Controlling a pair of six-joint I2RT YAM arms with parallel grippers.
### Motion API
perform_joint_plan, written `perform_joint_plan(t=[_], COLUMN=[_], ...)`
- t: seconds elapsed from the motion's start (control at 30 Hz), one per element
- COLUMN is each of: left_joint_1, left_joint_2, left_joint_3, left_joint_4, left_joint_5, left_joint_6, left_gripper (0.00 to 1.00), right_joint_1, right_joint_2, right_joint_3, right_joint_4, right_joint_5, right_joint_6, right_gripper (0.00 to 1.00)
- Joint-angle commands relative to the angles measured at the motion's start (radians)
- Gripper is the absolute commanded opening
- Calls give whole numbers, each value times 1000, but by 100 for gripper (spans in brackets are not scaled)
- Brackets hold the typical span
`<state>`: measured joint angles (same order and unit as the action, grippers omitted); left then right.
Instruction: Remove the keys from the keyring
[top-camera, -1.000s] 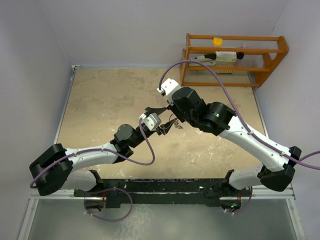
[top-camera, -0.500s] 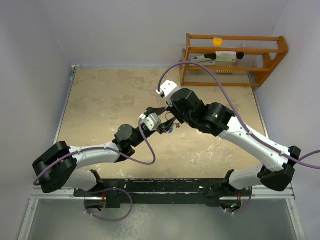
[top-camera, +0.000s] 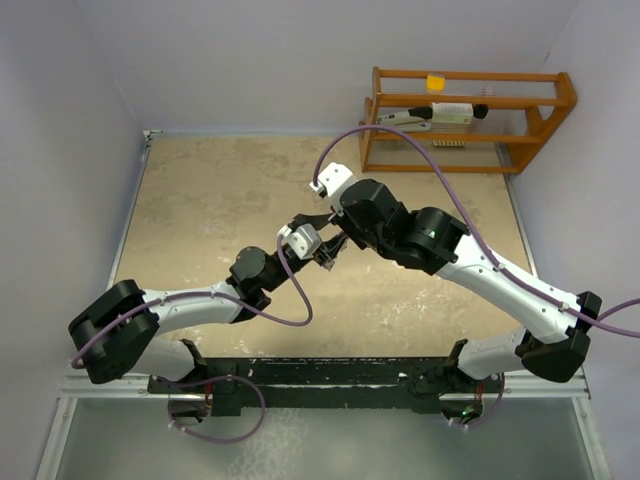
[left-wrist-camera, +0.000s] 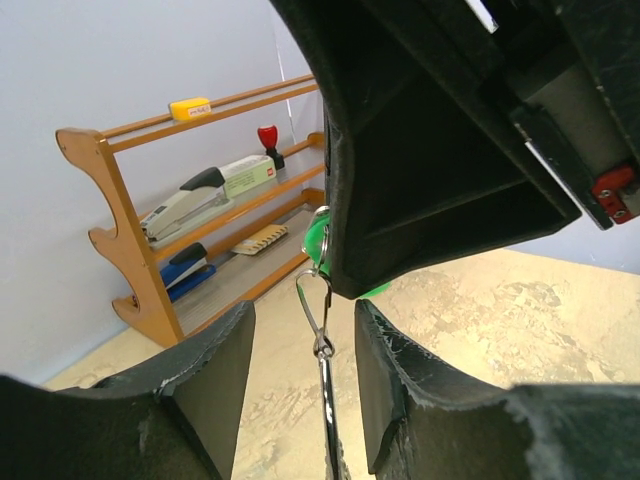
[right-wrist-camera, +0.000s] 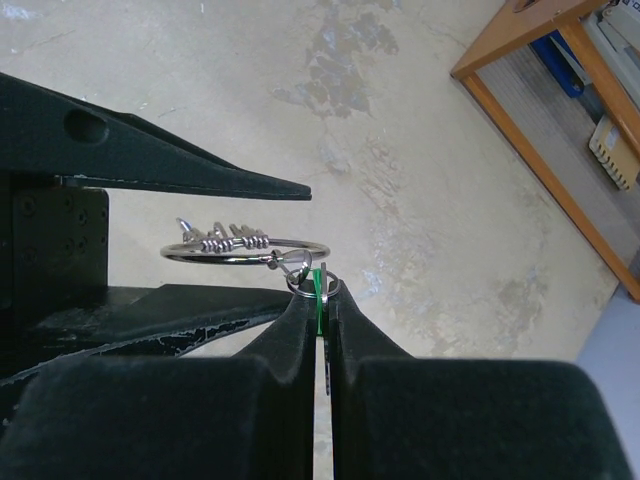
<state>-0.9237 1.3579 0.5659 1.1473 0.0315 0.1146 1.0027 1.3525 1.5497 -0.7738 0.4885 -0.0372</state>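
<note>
Green plastic shows between the tips of the right gripper (right-wrist-camera: 318, 292), which is pressed tight on a green-headed key (right-wrist-camera: 317, 305). The keyring (right-wrist-camera: 245, 250) hangs from that key, between the left gripper's (left-wrist-camera: 302, 325) spread fingers. Both arms reach inward, wrists meeting above the table (top-camera: 200, 200).

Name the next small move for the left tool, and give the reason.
Probably close the left tool on the ring. Its jaws stand apart on either side of the ring without touching it, while the right tool is already pinching the green key joined to it.
</note>
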Motion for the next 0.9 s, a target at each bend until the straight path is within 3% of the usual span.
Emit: perform_joint_plan(t=[0.0,0.87], left_joint_1=[15,33], left_joint_2=[4,45], left_joint_3=[38,43], left_joint_4=[74,115], left_joint_5=[37,96], left_joint_6=[-22,-72], left_gripper=[41,28], right_joint_1=[11,29], right_joint_2=[-38,-26], right_joint_3=[17,24], right_joint_4=[16,17], right_joint_5=[34,52], right_joint_6=[6,6], right_gripper=[0,0])
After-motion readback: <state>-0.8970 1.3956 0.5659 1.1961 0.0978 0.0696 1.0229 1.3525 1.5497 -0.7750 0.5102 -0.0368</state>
